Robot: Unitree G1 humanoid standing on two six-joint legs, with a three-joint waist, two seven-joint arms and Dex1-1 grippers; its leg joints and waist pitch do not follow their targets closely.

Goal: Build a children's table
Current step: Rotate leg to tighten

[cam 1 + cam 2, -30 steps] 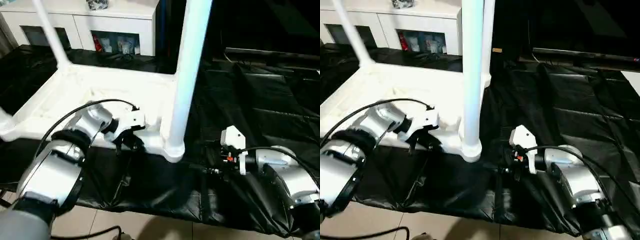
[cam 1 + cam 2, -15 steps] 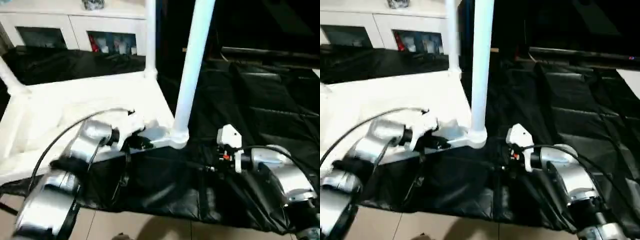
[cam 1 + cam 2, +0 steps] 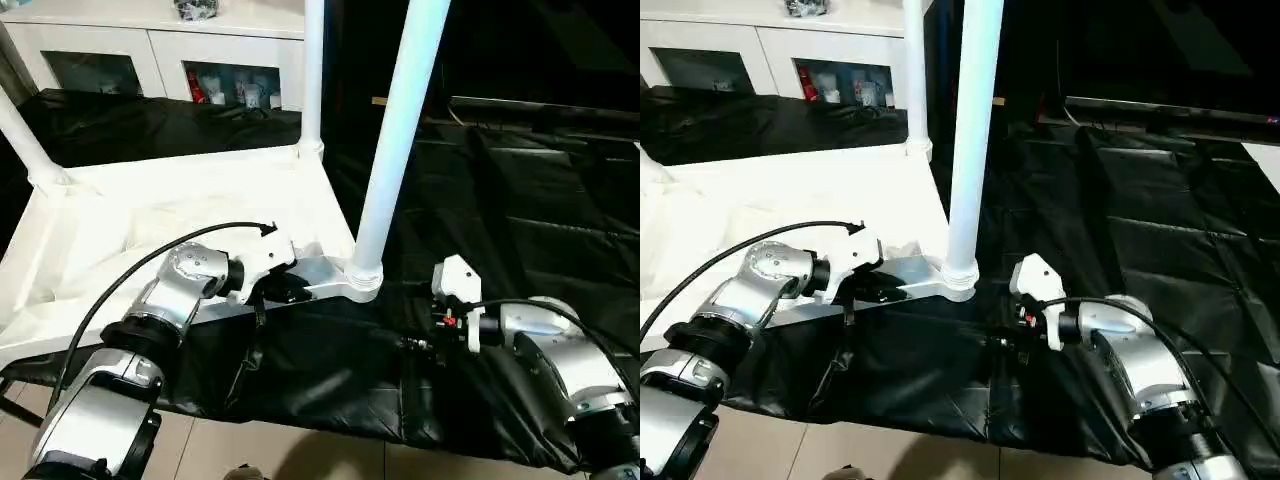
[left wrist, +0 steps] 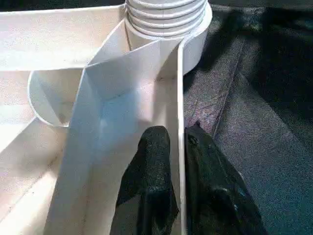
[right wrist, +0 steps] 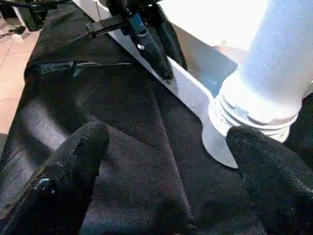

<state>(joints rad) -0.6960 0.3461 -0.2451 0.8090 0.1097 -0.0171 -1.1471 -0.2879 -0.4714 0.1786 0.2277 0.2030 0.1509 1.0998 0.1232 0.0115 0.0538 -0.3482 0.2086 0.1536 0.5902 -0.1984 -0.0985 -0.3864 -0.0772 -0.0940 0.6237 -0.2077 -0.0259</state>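
Observation:
The children's table lies upside down on the black sheet: a white tabletop (image 3: 150,205) with ribbed underside. One tapered white leg (image 3: 397,150) stands in the near corner socket (image 4: 166,19). Another leg (image 3: 313,70) rises at the far corner and a third (image 3: 24,140) at the left. My left gripper (image 4: 177,134) is shut on the tabletop's thin front rim (image 3: 325,272), one black finger (image 4: 152,161) on each side, a short way from the near corner. My right gripper (image 5: 166,142) hovers wide open above the sheet, just right of that corner, holding nothing.
A white cabinet (image 3: 150,40) with glass-fronted doors stands behind the table. The black sheet (image 3: 520,200) covers the work surface to the right and hangs over its front edge (image 3: 330,420) above tiled floor. A black cable (image 3: 120,275) loops over my left forearm.
The tabletop has swung round with my left gripper on its front rim; the near corner now sits a little farther and more right, and the far leg has come into view. The right gripper stays put.

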